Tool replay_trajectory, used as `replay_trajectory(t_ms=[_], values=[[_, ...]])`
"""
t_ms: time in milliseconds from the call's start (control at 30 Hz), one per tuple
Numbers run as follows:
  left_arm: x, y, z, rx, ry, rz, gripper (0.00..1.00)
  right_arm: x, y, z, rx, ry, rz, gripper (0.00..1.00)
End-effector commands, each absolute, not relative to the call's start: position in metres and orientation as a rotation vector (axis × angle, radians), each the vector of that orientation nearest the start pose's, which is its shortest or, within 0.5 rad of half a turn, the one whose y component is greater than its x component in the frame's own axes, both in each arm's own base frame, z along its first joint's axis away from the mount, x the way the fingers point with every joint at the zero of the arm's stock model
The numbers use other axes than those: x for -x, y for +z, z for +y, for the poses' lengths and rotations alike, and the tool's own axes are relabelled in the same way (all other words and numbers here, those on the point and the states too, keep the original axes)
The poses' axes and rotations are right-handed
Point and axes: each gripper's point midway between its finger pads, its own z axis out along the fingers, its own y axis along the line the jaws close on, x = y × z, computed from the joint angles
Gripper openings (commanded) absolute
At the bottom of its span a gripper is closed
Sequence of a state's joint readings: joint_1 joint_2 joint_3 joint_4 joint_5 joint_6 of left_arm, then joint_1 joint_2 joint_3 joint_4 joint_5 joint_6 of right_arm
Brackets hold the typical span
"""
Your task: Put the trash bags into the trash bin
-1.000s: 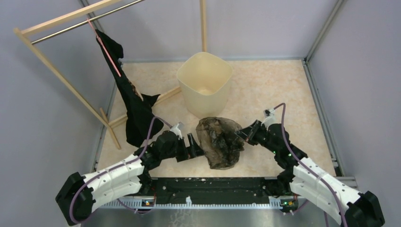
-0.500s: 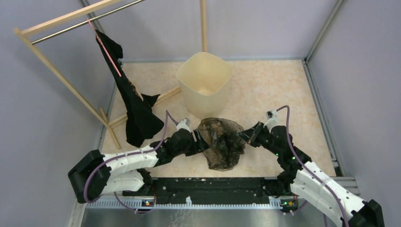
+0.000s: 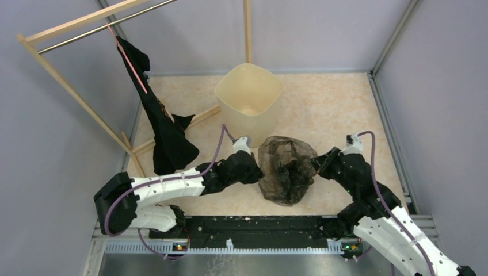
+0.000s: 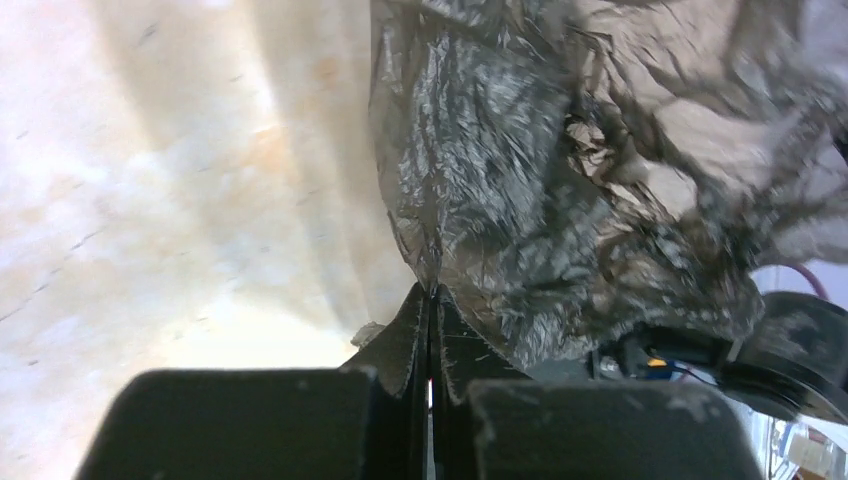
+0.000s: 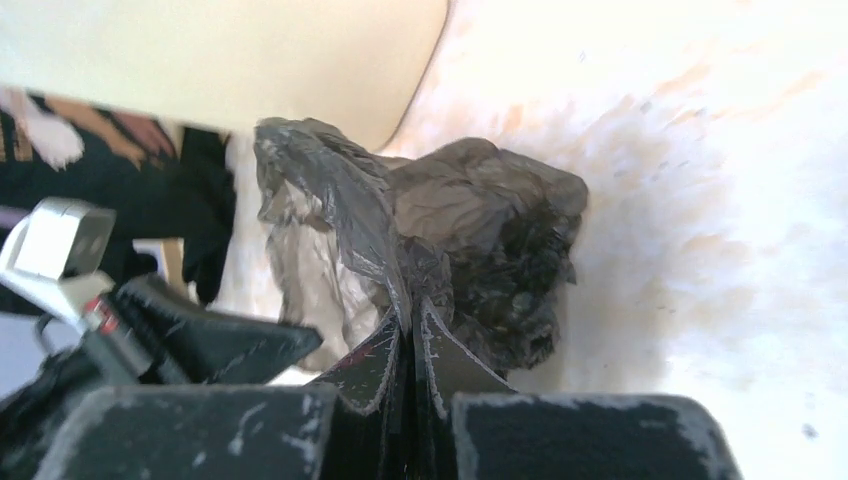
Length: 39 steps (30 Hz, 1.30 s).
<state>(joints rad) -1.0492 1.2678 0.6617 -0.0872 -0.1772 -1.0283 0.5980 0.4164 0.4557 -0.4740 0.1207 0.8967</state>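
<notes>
The dark, crumpled trash bag [image 3: 286, 169] sits between the two arms, just on the near side of the cream bin [image 3: 250, 129], which stands upright at the far middle of the worktop [image 3: 334, 103]. The left gripper [image 3: 258, 170] pinches the bag's left edge and the right gripper [image 3: 314, 166] pinches its right edge. A black cloth [image 3: 167, 138] hangs at the left.

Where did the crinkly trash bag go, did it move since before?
Yes. The trash bag shifted right in the top view: earlier below the trash bin, now beneath its right edge.
</notes>
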Motion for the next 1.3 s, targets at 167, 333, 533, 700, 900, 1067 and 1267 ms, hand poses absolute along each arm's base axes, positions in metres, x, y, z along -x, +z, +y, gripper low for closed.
replay_trajectory(t_ms=[167,333,533,700,900,1067,1267], values=[[-0.194,0.167,-0.37,-0.094,-0.725,2.304,0.0,-0.201,0.174,0.076,-0.589,0.367,2.069,0.0],[-0.22,0.168,-0.413,-0.151,-0.518,2.416,0.0,-0.226,0.187,0.07,-0.607,0.276,2.081,0.0],[-0.257,0.362,-0.476,-0.402,-0.83,1.999,0.0,-0.264,0.335,-0.01,-0.662,0.17,1.941,0.0],[-0.224,0.519,-0.438,-0.399,-1.065,1.477,0.0,-0.212,0.501,0.012,-0.376,0.299,1.586,0.0],[-0.269,0.332,-0.408,-0.172,-0.849,1.848,0.0,-0.227,0.377,0.025,-0.353,0.358,1.649,0.0],[-0.263,0.206,-0.398,-0.143,-0.813,2.187,0.0,-0.232,0.22,0.065,-0.409,0.57,2.029,0.0],[-0.259,0.35,-0.423,-0.33,-0.992,1.878,0.0,-0.243,0.336,0.04,-0.395,0.443,1.8,0.0]])
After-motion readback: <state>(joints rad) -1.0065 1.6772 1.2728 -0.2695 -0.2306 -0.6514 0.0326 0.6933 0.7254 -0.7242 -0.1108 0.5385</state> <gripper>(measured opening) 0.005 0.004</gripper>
